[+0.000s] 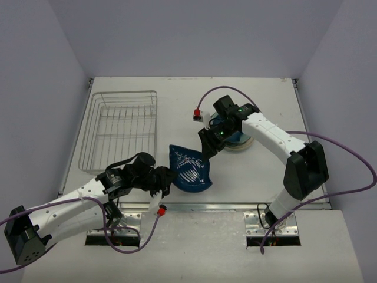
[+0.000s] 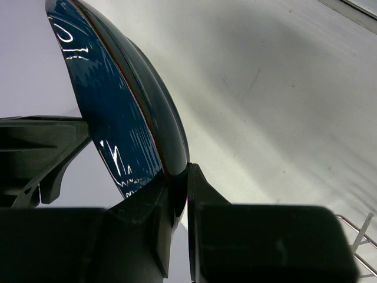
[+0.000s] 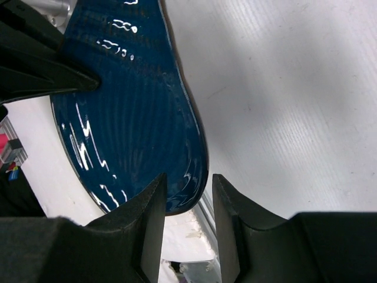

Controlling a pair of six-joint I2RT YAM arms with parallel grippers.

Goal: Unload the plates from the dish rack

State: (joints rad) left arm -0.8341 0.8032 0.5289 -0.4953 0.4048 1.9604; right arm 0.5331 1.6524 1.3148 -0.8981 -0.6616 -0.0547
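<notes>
The dark navy plate (image 1: 188,168) is held tilted above the table's front middle. My left gripper (image 1: 165,177) is shut on its near-left rim; the left wrist view shows the fingers (image 2: 179,188) clamped on the plate's edge (image 2: 118,118). My right gripper (image 1: 206,143) is open at the plate's far-right rim; in the right wrist view its jaws (image 3: 188,194) straddle the rim of the plate (image 3: 129,106) with a gap on each side. The wire dish rack (image 1: 121,130) stands at the back left with no plates in it. A stack of blue and pale plates (image 1: 241,141) lies under the right arm.
A small red-and-white connector (image 1: 198,114) lies behind the right gripper. A corner of the rack (image 2: 359,230) shows in the left wrist view. The table's metal front edge (image 1: 235,206) runs just below the plate. Grey walls enclose the table on three sides.
</notes>
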